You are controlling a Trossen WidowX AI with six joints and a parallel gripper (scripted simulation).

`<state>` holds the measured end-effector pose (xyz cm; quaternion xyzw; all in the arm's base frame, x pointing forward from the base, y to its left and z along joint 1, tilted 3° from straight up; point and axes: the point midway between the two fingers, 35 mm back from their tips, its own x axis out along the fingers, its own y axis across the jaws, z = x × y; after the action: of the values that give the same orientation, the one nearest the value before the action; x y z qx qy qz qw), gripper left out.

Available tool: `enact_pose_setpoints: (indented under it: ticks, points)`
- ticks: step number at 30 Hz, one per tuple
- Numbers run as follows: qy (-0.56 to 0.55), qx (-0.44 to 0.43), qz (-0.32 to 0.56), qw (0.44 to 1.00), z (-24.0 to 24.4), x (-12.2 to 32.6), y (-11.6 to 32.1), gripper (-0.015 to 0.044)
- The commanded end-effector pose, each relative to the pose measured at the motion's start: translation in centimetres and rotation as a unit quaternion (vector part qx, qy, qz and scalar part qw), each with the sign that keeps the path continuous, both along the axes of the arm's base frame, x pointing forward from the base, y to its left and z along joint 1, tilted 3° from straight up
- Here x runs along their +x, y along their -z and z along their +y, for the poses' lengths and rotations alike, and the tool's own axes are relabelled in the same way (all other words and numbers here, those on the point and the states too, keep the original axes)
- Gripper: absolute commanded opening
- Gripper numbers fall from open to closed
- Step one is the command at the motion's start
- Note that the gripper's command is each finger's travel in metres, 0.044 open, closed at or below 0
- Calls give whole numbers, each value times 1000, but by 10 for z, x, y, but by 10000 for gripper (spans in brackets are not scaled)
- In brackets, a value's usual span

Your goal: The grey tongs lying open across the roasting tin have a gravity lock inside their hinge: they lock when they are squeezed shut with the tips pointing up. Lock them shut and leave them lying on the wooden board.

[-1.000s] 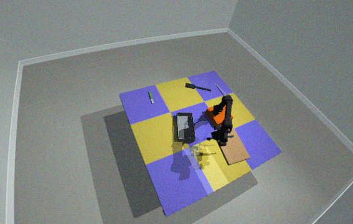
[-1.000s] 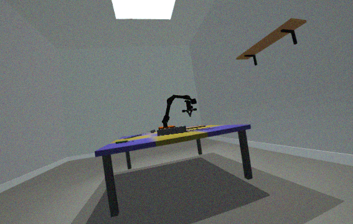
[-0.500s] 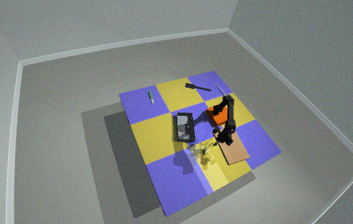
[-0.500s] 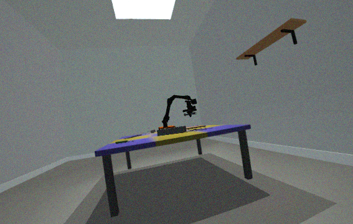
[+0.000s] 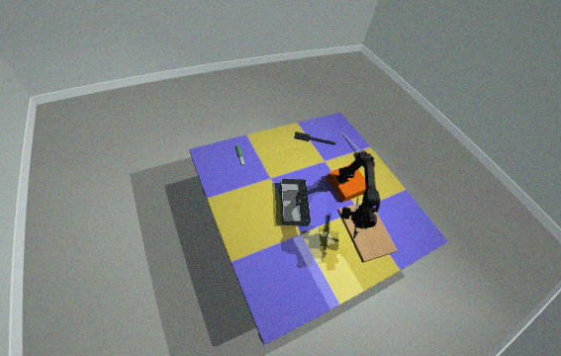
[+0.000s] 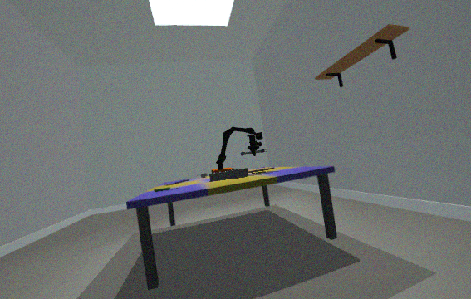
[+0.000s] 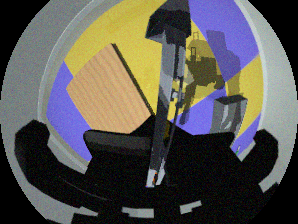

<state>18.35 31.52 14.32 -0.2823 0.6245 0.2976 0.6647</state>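
The grey tongs (image 7: 170,63) (image 6: 245,154) are squeezed shut, both arms lying together. My gripper (image 7: 155,118) (image 6: 254,152) (image 5: 360,221) is shut on them and holds them roughly level, high above the table. In the wrist view the tongs run away from the fingers towards the far tiles. The wooden board (image 5: 376,244) (image 7: 107,96) lies flat below the gripper on the right side of the table. The dark roasting tin (image 5: 294,200) (image 6: 228,174) (image 7: 226,115) stands near the table's middle, left of the board, without the tongs.
The arm's orange base (image 5: 346,184) sits behind the board. A black spatula (image 5: 312,138), a thin grey tool (image 5: 350,141) and a green pen (image 5: 240,154) lie at the back of the checkered table (image 5: 280,292). A wall shelf (image 6: 361,51) hangs high to the right.
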Motion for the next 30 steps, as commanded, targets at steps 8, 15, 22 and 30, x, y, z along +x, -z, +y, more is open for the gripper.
enact_pose_setpoints:
  ticks: [8, 15, 22, 30]
  points:
    - [-203, -7, -13, 979, 7, -16, -2, -150]
    - [-337, -13, -19, 941, 12, -28, -2, -150]
    - [-465, -18, -24, 885, 16, -40, -1, -150]
    - [-600, -24, -29, 799, 21, -54, -1, -150]
